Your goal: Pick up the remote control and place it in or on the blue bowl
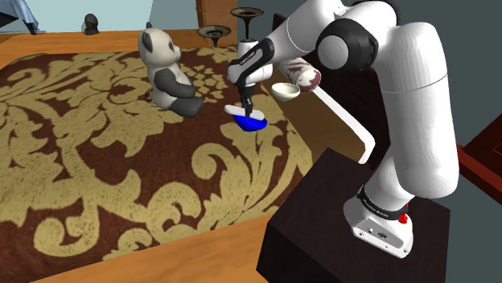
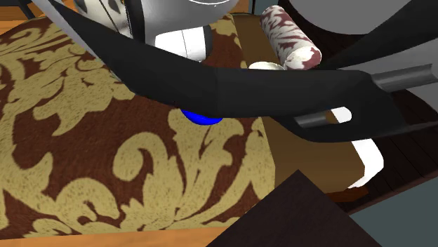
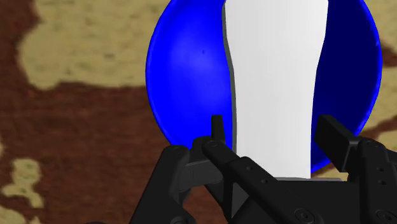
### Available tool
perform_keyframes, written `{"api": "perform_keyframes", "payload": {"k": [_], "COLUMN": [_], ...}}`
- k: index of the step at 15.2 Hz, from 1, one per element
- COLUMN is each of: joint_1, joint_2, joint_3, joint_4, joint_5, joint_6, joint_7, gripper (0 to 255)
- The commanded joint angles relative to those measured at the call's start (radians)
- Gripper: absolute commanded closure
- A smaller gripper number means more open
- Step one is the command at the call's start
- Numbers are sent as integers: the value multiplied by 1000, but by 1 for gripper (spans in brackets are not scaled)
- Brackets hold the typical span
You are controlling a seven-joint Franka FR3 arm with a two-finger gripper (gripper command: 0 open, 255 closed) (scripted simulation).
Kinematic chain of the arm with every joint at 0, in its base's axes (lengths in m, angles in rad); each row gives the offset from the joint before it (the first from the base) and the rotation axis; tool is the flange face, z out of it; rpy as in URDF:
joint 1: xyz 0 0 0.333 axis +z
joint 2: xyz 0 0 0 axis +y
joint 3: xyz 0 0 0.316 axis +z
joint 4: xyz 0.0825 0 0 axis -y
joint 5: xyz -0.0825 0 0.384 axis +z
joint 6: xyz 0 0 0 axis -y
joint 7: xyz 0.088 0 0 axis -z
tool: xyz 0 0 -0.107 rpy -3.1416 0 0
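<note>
Remote control — drawn plain white — lies across the blue bowl, and in the shoulder view one end juts past the rim. A brown-and-gold patterned cover carries everything, and the white arm bends over it from the dark stand. A panda toy sits upright near the bowl in the shoulder view. The second exterior view instead has a dark arm link across it, with a patterned roll and 1 small white bowl behind. The wrist view settles the gripper — its 2 fingers stand parted, flanking the remote without clasping it.
</note>
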Motion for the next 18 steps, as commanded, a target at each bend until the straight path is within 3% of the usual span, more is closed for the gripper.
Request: {"api": "perform_keyframes", "payload": {"k": [1,9,10,15,18], "joint_1": [-4,-4,-4,-4,12], "joint_2": [19,19,17,19,-48], "joint_3": [6,6,6,6,-15], "joint_4": [-8,-8,-11,-8,-5], "joint_5": [9,9,9,9,-19], "joint_6": [26,26,27,26,-42], "joint_7": [-6,-6,-6,-6,11], "gripper": [255,255,0,0,0]}}
